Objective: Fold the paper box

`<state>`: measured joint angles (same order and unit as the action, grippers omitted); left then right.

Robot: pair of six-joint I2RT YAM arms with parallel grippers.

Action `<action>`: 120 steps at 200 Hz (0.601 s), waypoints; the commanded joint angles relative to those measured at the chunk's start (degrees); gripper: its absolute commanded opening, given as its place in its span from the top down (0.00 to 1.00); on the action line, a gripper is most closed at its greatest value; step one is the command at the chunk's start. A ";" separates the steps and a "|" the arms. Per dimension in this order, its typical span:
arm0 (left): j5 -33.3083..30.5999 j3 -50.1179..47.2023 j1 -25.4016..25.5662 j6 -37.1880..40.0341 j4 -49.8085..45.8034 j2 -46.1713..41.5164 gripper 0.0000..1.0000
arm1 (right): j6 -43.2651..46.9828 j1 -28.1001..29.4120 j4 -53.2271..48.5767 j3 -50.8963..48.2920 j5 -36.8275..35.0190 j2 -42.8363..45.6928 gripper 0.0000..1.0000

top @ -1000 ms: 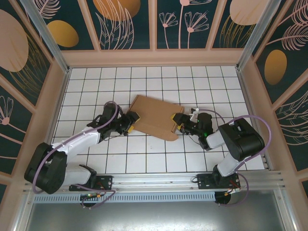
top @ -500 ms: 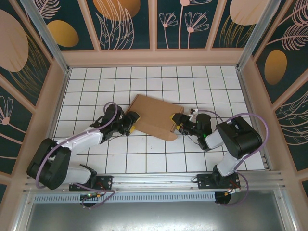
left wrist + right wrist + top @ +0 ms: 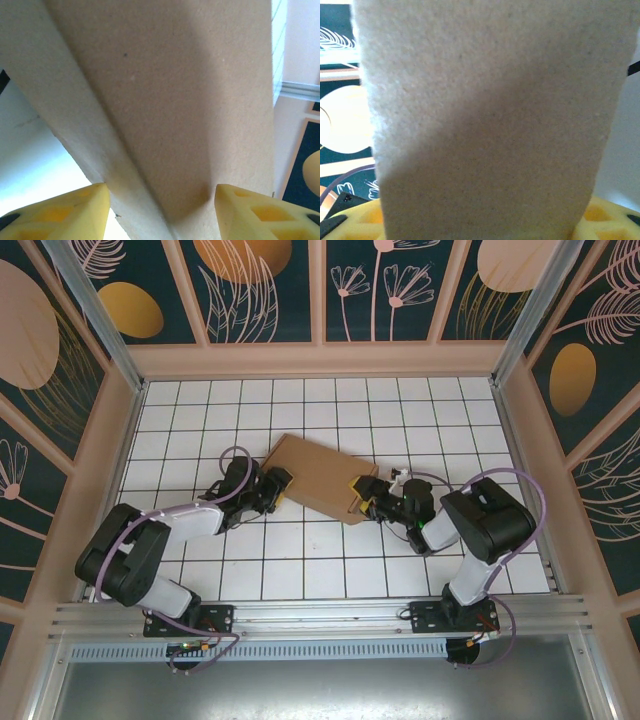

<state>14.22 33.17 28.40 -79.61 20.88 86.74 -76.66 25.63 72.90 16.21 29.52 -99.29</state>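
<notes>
The paper box point(image 3: 315, 478) is a flat brown cardboard rectangle lying tilted near the middle of the tiled table. My left gripper point(image 3: 278, 483) is at its left end. In the left wrist view a folded edge of the paper box point(image 3: 165, 100) runs down between the yellow fingers point(image 3: 60, 212), which are around it but not yet closed on it. My right gripper point(image 3: 362, 498) is at the box's near right corner. In the right wrist view the paper box point(image 3: 485, 115) spans the whole gap between the yellow fingers point(image 3: 607, 220), held edge-on.
The white gridded table point(image 3: 320, 560) is fenced by low peach walls point(image 3: 320, 360) and aluminium posts. Both arms lie low across the near half, with purple cables looping over them. A metal rail point(image 3: 320, 615) runs along the near edge.
The left arm has drawn in toward the box and its jaws have narrowed around the left end. The box has shifted slightly left. The right gripper keeps its grip.
</notes>
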 commanded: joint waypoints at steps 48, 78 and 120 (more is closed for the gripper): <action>-3.10 0.52 0.25 13.10 -0.06 -6.40 0.37 | -2.58 -1.28 1.21 -1.27 7.07 3.23 0.52; -13.33 4.10 0.25 26.63 -18.83 -16.94 0.33 | 1.26 -3.63 -10.71 0.90 6.68 7.11 0.52; -6.75 9.21 0.53 50.66 -25.23 -25.63 0.33 | 5.47 -4.06 -19.28 4.44 8.06 9.16 0.49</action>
<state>5.72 38.09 28.73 -48.36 3.79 63.26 -74.63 22.15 59.48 18.55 34.94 -92.23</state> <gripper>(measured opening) 0.673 0.523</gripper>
